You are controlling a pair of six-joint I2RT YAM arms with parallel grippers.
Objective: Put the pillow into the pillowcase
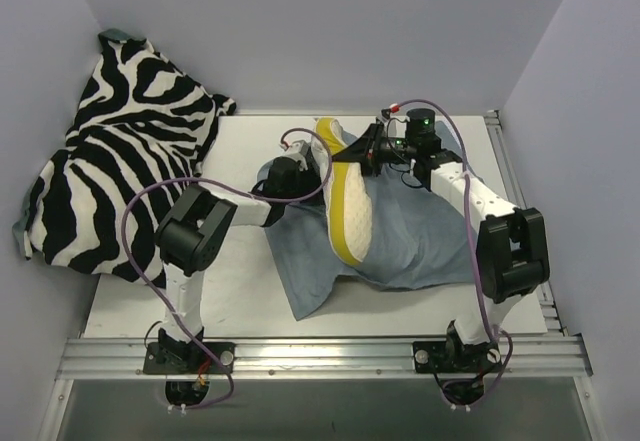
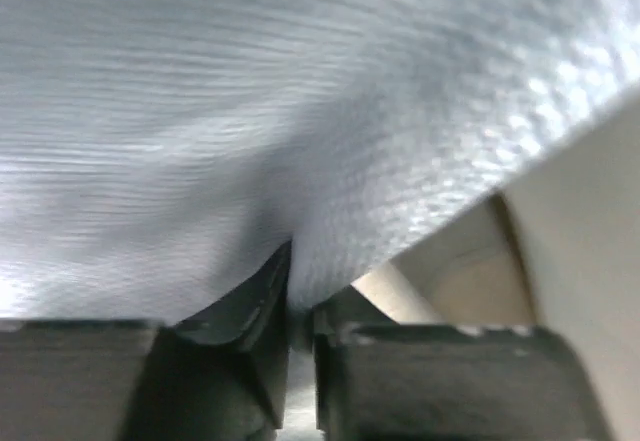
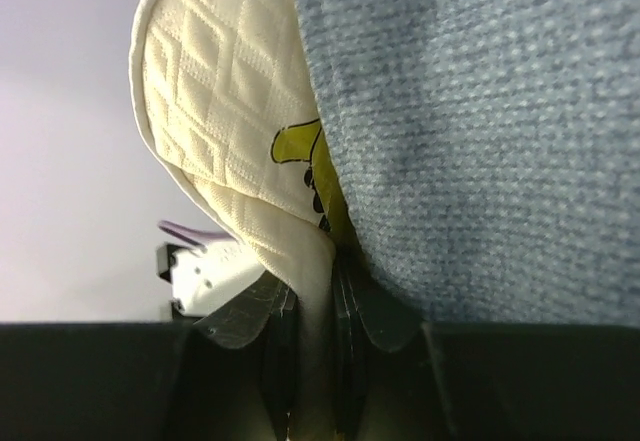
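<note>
So, top view: pillowcase (image 1: 410, 246) lies on table (image 1: 230, 306), grey-blue side up, centre-right. Pillow (image 1: 345, 201) stands on long edge on it, mid-frame, not inside yet. Left gripper (image 2: 298, 296) pinched shut on fold of pale cloth, pillowcase I think. Right gripper (image 3: 312, 296) clamped on pillow's cream corner. Zebra cloth (image 1: 130, 151) upper left, out of it. Risk: thin pinch slips, mouth drops shut, pillow bunches at opening.
</note>
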